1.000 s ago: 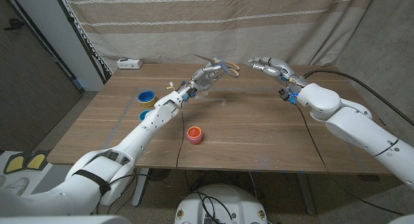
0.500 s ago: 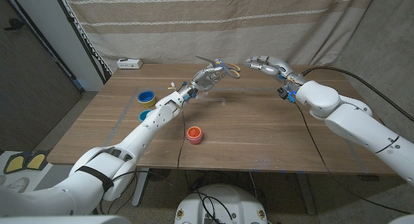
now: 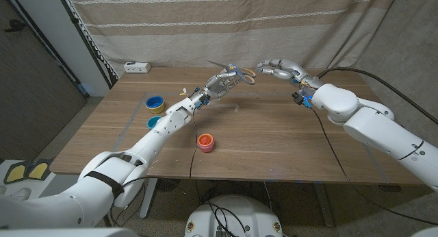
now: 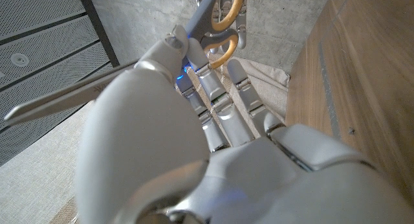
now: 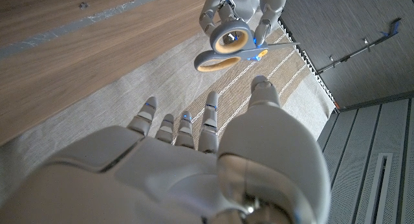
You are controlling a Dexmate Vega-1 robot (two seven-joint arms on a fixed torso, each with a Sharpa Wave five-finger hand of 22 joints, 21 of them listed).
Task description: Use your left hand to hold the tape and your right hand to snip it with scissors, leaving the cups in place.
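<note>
Head view, left hand: the left hand [image 3: 220, 81] is raised over the far middle of the desk [image 3: 274, 138], its fingers closed around the scissors [image 3: 236, 72].
Head view, scissors: blades point away to the robot's left, the yellow handle loops toward the right hand.
Head view, right hand: the right hand [image 3: 277, 68] hangs just beside the handle loops, fingers apart and curved, holding nothing.
Head view, cups: two blue cups [image 3: 155, 101] stand near the desk's left edge, one closer to the robot than the other; a red cup [image 3: 205, 142] stands nearer the front, between the arms.
Head view, other: a white box [image 3: 137, 67] sits at the far left corner, before a striped curtain [image 3: 226, 25].
Left wrist view: the fingers [image 4: 213, 101] grip the scissors [image 4: 213, 30] at the pivot; the long blade juts sideways.
Right wrist view: the right hand's [image 5: 194, 159] fingers [image 5: 208, 123] are spread and empty, reaching toward the scissors [image 5: 229, 46], close but apart; the left hand [image 5: 242, 4] holds them.
Tape: cannot tell where it is.
</note>
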